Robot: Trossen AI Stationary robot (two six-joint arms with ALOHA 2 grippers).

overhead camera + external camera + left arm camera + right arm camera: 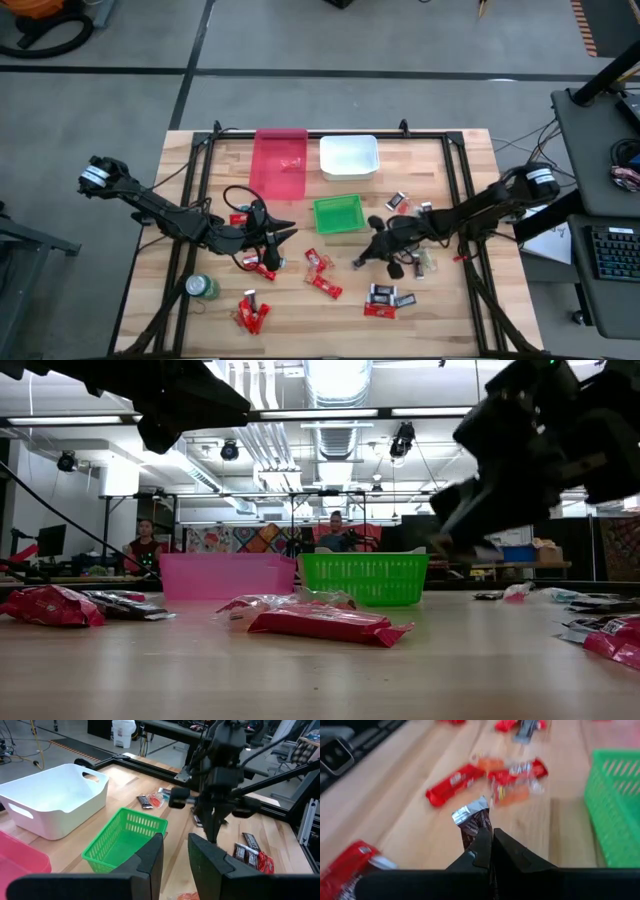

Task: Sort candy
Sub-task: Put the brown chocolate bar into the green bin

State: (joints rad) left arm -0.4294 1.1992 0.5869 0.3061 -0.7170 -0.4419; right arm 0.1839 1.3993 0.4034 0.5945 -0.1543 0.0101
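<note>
My right gripper [362,258] hangs over the table's middle, just near of the green basket [338,213], and is shut on a dark candy with a silver crimped end [469,815]. Below it on the wood lie red candies [455,782]. My left gripper [283,238] hovers left of the basket, open and holding nothing; its fingers [150,857] point toward the basket [125,837] and the right arm. Red candies [323,285] and dark ones [385,295] lie scattered flat on the near half. The pink bin [280,160] and the white bin [348,157] stand at the far edge. My right gripper [491,837] pinches the dark candy between its two fingers, gripping the wrapper's body [472,829]. The silver crimped end [465,812] sticks out past the fingertips. The candy is lifted clear of the table. The fingers hide the rest of it.
A green can [203,288] stands near the left near corner. More candies lie right of the basket [400,202] and at the near left [252,312]. A black frame [460,180] borders the tabletop. People sit in the room beyond [335,530].
</note>
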